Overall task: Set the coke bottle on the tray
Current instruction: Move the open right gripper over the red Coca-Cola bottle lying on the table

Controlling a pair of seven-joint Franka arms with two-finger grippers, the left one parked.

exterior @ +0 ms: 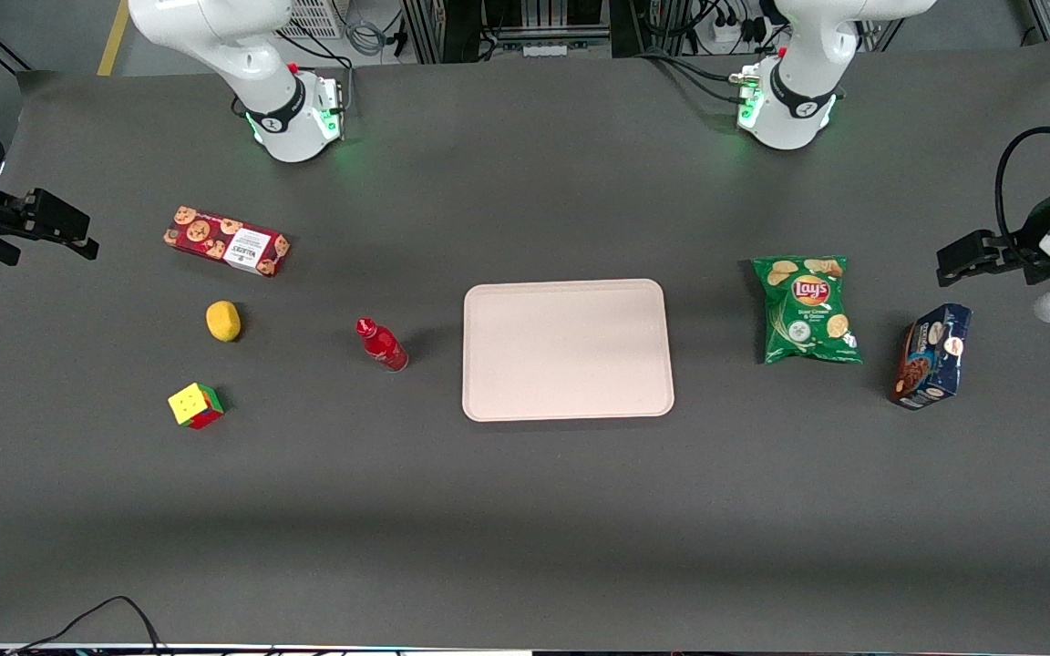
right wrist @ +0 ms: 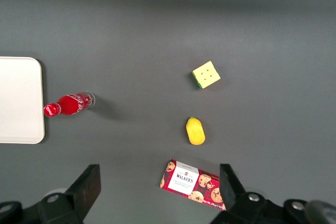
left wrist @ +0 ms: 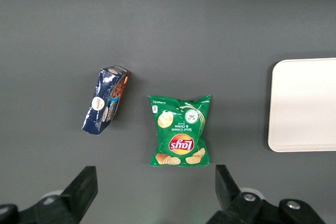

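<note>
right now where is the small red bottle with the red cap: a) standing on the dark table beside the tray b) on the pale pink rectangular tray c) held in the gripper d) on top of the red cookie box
a: the small red bottle stands upright on the dark table next to the empty pale pink rectangular tray, while the gripper hangs open toward the working arm's end of the table, holding nothing.

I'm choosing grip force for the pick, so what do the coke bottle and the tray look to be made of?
The coke bottle looks like glossy red plastic or coated metal: bright highlights, smooth body; which one is unclear. The tray looks like matte moulded plastic: even pale pinkish-beige, rounded corners, low rim, no glare. The gripper is open, high over the table near the cookie box.
</note>
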